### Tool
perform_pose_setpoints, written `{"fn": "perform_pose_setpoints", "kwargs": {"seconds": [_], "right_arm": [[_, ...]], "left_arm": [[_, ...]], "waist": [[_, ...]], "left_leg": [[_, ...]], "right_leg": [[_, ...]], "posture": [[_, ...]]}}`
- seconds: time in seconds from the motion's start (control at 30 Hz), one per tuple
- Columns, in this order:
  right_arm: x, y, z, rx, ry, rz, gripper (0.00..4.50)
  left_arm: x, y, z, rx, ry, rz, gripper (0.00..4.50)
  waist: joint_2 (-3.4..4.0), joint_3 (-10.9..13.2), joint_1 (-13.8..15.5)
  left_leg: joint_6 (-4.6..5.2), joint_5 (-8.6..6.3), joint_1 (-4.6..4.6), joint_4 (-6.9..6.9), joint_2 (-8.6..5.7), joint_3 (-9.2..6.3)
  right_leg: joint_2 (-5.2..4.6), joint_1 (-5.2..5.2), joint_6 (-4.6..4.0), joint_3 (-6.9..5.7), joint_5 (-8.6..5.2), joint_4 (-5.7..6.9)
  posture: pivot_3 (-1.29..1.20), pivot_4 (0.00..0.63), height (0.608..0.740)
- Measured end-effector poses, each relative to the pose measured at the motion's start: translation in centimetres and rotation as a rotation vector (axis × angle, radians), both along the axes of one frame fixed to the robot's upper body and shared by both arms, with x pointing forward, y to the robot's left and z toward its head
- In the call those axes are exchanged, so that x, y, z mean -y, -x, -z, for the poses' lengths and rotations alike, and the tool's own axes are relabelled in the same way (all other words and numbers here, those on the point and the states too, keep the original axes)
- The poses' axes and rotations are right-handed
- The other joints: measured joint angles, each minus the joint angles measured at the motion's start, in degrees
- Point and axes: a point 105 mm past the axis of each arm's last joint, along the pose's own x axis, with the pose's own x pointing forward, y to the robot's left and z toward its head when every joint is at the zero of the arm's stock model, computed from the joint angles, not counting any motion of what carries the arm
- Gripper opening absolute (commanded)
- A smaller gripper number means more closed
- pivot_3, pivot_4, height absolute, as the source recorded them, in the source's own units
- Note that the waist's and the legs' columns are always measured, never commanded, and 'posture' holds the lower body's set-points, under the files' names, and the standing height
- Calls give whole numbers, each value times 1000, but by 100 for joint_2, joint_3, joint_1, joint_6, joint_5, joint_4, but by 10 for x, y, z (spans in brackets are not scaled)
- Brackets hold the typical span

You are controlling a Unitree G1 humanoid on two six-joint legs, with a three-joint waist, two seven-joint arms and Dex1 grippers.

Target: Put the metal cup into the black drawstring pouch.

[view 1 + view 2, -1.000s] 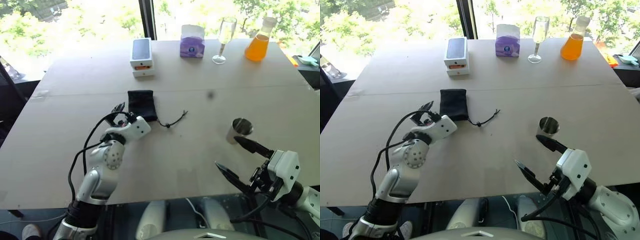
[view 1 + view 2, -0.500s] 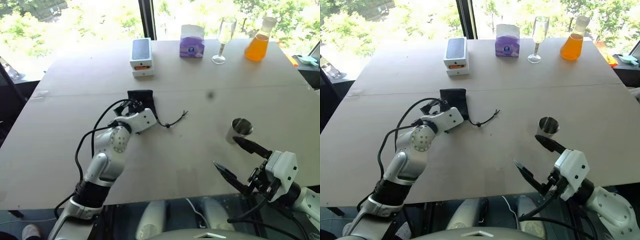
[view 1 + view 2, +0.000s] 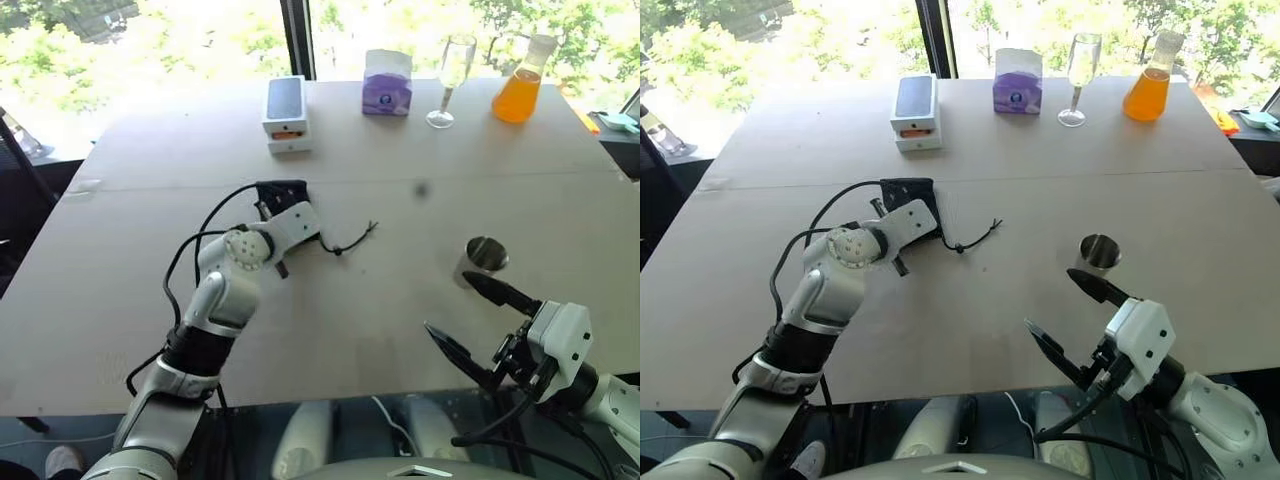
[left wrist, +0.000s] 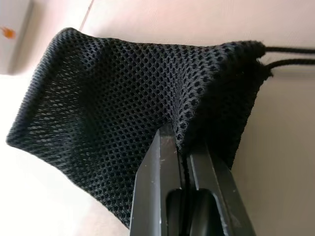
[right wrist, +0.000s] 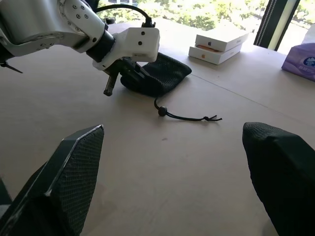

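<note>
left end effector (image 4: pixel 183 147) clamped on the soft black mesh drawstring pouch (image 4: pixel 128 103), right end effector (image 3: pixel 478 325) spread wide near the shiny silver metal cup (image 3: pixel 481 260) on the pale worktop (image 3: pixel 380 300)

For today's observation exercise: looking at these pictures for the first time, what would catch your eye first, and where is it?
The left claw pinching a fold of the black mesh pouch near the middle of the table. Next, the shiny metal cup standing just beyond the wide-open right claw, and the bright orange flask at the far right edge.

arms: silver-white shells, black cables (image 3: pixel 190 262) | end effector (image 3: pixel 482 323): black tapered fingers
</note>
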Motion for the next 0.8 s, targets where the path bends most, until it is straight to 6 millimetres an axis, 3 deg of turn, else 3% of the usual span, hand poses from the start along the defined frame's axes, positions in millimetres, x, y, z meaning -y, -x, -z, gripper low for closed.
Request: {"fn": "perform_pose_setpoints", "kwargs": {"seconds": [0.17,0.47,0.57,0.73,0.8], "right_arm": [[0,0,1,-2,2,4,4500],[5,-12,-11,53,-1,67,4500],[6,-20,-22,65,-16,101,4500],[5,-34,-31,59,65,85,4500],[4,-38,-32,43,112,84,4500]], "left_arm": [[11,14,-1,-224,254,-39,82],[14,24,-10,-421,399,-132,82],[-2,18,-19,-376,364,-204,82],[-60,-8,-36,-162,177,-457,82],[-66,-11,-43,-116,121,-480,82]], "waist": [[0,0,-30],[-2,2,-77],[-2,2,-82],[-2,3,-69],[-6,5,-51]], "left_leg": [[-1,0,-1,0,1,-2],[-4,3,0,0,3,-2],[-14,8,1,-1,6,-3],[-12,7,-2,-1,0,-1],[-12,7,-11,0,-3,-5]], "right_leg": [[1,0,0,0,0,0],[-1,-3,0,6,0,3],[-2,-5,-1,11,0,4],[-6,-6,-1,16,1,1],[-10,-8,0,21,0,-2]], "posture": [[0,150,740],[0,150,740],[0,150,740],[0,150,740],[0,150,740]]}}
